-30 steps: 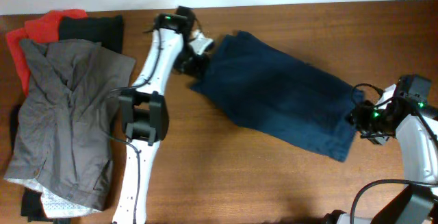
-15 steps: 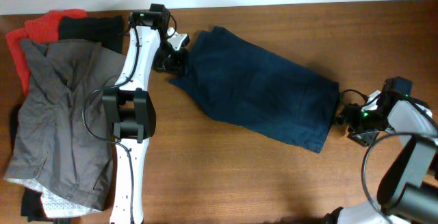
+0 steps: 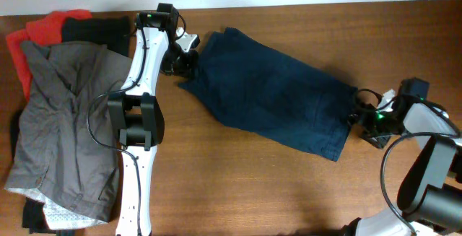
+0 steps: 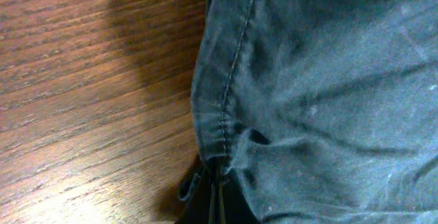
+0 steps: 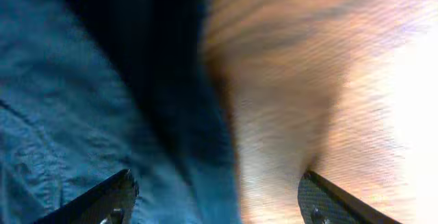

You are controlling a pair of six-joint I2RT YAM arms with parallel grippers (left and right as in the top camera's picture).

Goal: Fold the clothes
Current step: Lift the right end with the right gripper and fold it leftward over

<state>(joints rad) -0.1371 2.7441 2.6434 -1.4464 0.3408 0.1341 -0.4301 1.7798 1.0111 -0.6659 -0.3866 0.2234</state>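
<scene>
Dragged left across the counter (image 3: 289,193) since a second ago, the navy shorts (image 3: 271,92) are now spread mid-counter, long axis slanting from upper left to lower right. At far left a pile of grey, red and black garments (image 3: 65,120) is stacked; no containers are seen. Their upper-left corner is pinched by the clenched left tool (image 3: 188,61), while the right tool (image 3: 367,119) is spread wide, released, just right of the lower-right hem

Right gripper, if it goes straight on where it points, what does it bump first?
Probably the near edge of the dark blue shorts: the open right gripper points right at it. Its height above the wooden table is unclear.
</scene>
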